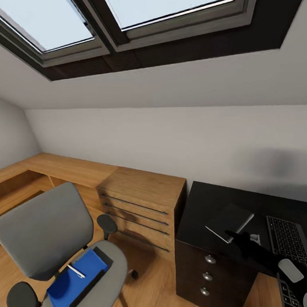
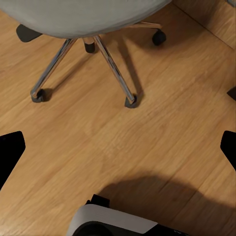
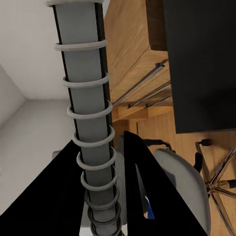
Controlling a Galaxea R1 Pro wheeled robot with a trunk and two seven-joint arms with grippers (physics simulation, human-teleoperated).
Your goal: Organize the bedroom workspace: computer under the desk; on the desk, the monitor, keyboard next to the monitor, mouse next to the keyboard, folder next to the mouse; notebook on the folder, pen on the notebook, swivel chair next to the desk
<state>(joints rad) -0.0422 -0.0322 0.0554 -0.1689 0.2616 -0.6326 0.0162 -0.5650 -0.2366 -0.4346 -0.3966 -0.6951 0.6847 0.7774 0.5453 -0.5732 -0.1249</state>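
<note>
My right gripper (image 1: pixel 236 237) is shut on the spiral edge of the dark grey notebook (image 1: pixel 229 222) over the black desk (image 1: pixel 196 215); the wrist view has the notebook (image 3: pixel 88 113) between black fingers (image 3: pixel 140 187). The keyboard (image 1: pixel 289 241) lies on the desk to its right. A pale grey oval (image 1: pixel 290 270) above the keyboard is part of my right arm, not the mouse. The blue folder (image 1: pixel 74 284) lies on the swivel chair (image 1: pixel 44 233) with the pen (image 1: pixel 76 271) on it. My left gripper (image 2: pixel 118 152) hangs open over the floor near the chair's base (image 2: pixel 88 54). Monitor and computer are out of view.
A low oak chest (image 1: pixel 143 201) with bar handles stands between the chair and the desk. An oak worktop (image 1: pixel 57 169) runs along the wall under a sloped ceiling with skylights. The desk's drawer unit (image 1: pixel 208 274) faces the wood floor (image 2: pixel 147 137).
</note>
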